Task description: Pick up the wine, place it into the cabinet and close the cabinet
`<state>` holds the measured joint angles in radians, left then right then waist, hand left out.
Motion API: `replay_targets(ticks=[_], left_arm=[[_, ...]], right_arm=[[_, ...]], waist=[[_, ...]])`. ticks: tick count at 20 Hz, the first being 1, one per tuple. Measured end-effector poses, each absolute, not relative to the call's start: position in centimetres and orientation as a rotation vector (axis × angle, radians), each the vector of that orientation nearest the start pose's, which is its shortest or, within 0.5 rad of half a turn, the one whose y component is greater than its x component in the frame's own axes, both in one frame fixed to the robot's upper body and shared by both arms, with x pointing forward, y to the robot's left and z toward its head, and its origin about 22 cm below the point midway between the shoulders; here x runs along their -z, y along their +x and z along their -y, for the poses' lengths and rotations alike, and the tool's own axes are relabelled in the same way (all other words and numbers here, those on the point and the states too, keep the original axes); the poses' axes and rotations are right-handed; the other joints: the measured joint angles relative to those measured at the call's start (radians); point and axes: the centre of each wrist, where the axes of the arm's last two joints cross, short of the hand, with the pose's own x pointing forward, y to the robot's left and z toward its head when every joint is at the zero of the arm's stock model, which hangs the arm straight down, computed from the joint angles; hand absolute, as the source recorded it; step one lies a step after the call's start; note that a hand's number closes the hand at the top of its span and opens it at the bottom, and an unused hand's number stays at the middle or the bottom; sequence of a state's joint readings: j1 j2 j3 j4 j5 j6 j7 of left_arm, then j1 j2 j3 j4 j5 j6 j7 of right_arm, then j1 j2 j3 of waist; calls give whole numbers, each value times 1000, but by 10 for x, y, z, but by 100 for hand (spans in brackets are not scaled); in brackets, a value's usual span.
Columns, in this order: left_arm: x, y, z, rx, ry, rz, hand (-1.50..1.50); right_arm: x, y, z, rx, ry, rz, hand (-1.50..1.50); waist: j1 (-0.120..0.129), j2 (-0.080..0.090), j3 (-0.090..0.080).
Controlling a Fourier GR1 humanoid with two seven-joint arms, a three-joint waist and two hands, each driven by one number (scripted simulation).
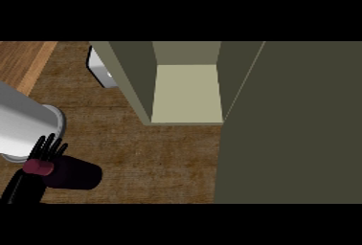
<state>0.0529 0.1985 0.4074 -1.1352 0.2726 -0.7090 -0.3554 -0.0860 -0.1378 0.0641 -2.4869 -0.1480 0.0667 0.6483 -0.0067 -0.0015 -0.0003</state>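
Left hand wide open, fingers straight up, right at neck of wine; contact unclear. Wine low left on counter, well apart from open cabinet; door swung out at right.
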Motion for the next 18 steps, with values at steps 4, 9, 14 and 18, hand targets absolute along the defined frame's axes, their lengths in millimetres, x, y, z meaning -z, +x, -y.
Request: replay_targets(ticks=[4, 9, 14, 18], left_arm=[[90, 185, -378, -127, -332, 1596, -150], [99, 187, -381, -132, -330, 1571, -150], [110, 184, -374, -139, -331, 1559, -150], [113, 189, -371, -156, -342, 1561, -150]], right_arm=[[-209, 152, 216, -278, 174, 1896, -150], [-212, 154, 218, -279, 159, 1901, -150], [-212, 154, 217, -280, 162, 1902, -150], [-207, 155, 216, -280, 164, 1904, -150]], waist=[[1, 0, 0], [0, 0, 0], [1, 0, 0], [2, 0, 0]])
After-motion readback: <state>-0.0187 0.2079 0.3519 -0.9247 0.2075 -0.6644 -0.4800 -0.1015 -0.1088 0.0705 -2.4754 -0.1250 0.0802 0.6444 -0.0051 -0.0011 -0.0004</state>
